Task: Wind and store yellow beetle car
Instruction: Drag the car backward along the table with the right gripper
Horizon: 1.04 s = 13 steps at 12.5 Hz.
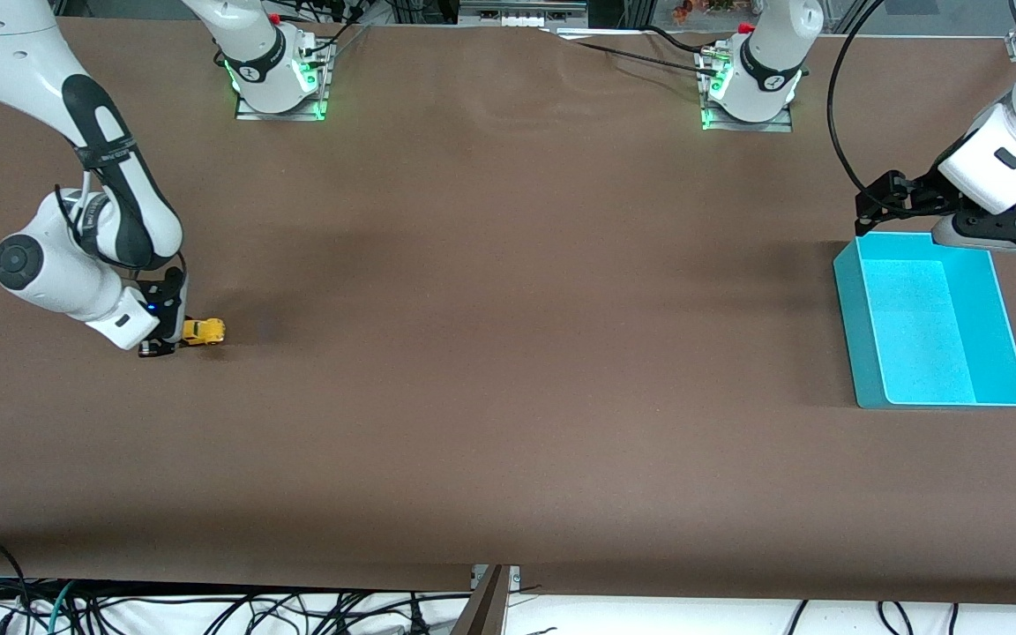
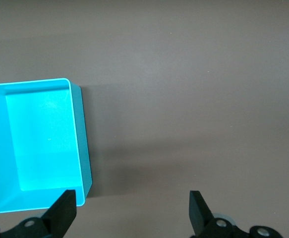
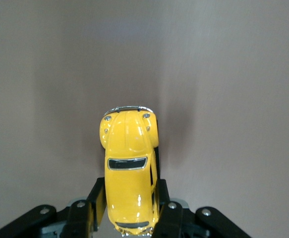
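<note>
Down at the right arm's end of the table [image 1: 508, 459], the right gripper [image 1: 175, 339] sits low and pinches the car [image 1: 205, 332] by its sides — in the right wrist view the black fingers [image 3: 98, 198] press against both flanks of the yellow body [image 3: 129, 173]. The car looks to be at table level, though whether its wheels touch I cannot tell. Its long axis runs along the table's length; one end sits between the fingers and the free end, with its chrome bumper, points away from the gripper toward the left arm's end.

There a cyan bin [image 1: 856, 326] stands, open side up. The left arm waits — its gripper [image 1: 868, 212] hangs high above the bin's corner nearest the bases, fingers [image 2: 65, 210] spread wide with nothing between them.
</note>
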{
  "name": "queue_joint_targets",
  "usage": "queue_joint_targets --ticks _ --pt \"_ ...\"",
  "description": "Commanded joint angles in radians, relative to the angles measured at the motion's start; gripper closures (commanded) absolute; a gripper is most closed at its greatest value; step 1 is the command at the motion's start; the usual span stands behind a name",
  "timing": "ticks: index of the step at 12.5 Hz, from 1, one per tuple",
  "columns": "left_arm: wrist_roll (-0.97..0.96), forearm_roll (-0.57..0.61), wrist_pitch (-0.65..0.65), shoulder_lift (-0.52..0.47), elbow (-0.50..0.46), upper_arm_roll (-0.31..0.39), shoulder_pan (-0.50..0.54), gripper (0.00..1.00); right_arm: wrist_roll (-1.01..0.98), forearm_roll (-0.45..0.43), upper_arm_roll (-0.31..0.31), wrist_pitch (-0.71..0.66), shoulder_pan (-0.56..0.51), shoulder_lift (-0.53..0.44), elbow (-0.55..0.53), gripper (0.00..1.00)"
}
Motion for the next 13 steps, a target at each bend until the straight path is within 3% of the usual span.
queue_joint_targets --ticks 1,4,6,7,8,9,13 --pt "-0.007 -0.003 -0.015 0.008 0.018 -0.003 0.005 0.0 -0.104 0.012 -0.022 0.002 -0.045 0.035 -0.012 0.84" --pt "-0.007 -0.003 -0.015 0.006 0.018 -0.005 0.005 0.0 -0.156 0.025 -0.048 -0.001 -0.065 0.044 -0.007 0.84" --pt "-0.007 -0.003 -0.015 0.008 0.018 -0.003 0.004 0.0 -0.156 0.049 -0.048 -0.013 -0.065 0.044 0.004 0.78" --pt "-0.007 -0.003 -0.015 0.008 0.018 -0.003 0.005 0.0 -0.151 0.055 -0.048 -0.027 -0.064 0.044 0.019 0.7" --pt "-0.007 -0.003 -0.015 0.008 0.018 -0.003 0.005 0.0 -0.147 0.055 -0.043 -0.036 -0.064 0.044 0.028 0.53" --pt "-0.007 -0.003 -0.015 0.006 0.018 -0.003 0.005 0.0 -0.142 0.063 -0.042 -0.051 -0.064 0.044 0.044 0.43" --pt "-0.007 -0.003 -0.015 0.008 0.018 -0.003 0.005 0.0 -0.087 0.08 -0.035 -0.143 -0.051 0.038 0.114 0.15"
